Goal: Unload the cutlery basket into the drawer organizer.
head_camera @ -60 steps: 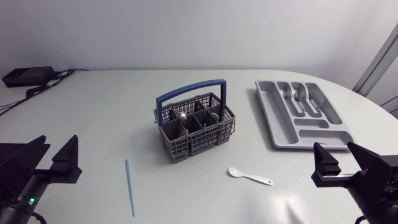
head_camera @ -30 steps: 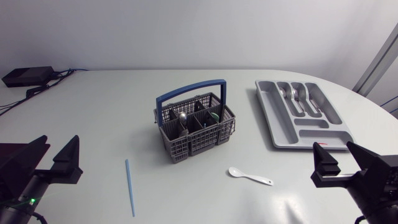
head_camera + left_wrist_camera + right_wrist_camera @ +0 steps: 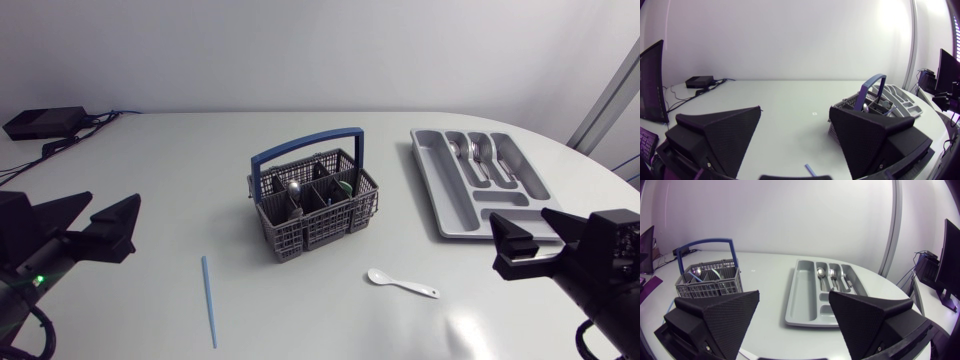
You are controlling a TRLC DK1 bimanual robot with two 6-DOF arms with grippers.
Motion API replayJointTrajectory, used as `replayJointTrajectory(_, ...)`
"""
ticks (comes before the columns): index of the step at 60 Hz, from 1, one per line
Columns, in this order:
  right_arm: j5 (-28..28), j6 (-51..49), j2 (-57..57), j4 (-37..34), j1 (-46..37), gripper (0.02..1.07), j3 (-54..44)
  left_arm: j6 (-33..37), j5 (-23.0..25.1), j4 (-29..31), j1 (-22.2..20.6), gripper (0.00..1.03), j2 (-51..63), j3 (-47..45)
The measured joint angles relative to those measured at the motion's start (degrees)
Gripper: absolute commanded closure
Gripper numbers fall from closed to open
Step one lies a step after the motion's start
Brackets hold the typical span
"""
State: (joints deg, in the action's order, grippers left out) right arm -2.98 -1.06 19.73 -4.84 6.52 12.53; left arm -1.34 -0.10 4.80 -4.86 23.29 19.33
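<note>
Two open, empty pincers: left gripper (image 3: 796,107) and right gripper (image 3: 794,292). The cutlery basket (image 3: 315,215) sits mid-table, near the drawer organizer (image 3: 432,190) (partly filled); approach one utensil (image 3: 294,190) from straight above, clear of the handle (image 3: 305,145).

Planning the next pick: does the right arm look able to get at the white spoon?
Probably yes: the spoon lies alone on the bare table, and nothing stands between it and the open right gripper.
</note>
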Motion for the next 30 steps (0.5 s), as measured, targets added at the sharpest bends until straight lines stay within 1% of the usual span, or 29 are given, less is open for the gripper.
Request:
replayJointTrajectory(2,0.0,0.0,2.1,-0.3,0.6,0.07,1.2,0.0,0.0,1.2,-0.2,0.12,2.3,1.7)
replayJointTrajectory(10,0.8,0.0,12.7,-6.3,1.9,0.07,8.8,1.9,0.0,10.0,-1.0,0.12,15.3,11.7)
replayJointTrajectory(16,3.2,0.0,21.5,-10.0,2.1,0.07,14.4,4.7,0.0,13.0,-1.6,0.12,23.1,16.9)
replayJointTrajectory(22,7.5,0.0,27.0,-13.7,2.1,0.07,17.5,10.6,0.0,15.8,-2.5,0.12,29.3,20.4)
replayJointTrajectory(25,9.0,0.0,29.0,-14.9,2.1,0.07,18.5,15.0,0.2,17.0,-2.9,0.12,32.4,22.1)
replayJointTrajectory(26,9.4,-0.2,30.1,-15.4,2.1,0.07,19.1,18.7,0.2,18.2,-3.3,0.12,34.1,23.2)
replayJointTrajectory(30,10.5,-0.7,32.8,-16.6,2.1,0.07,20.6,24.4,0.2,19.8,-4.2,0.12,37.3,25.3)
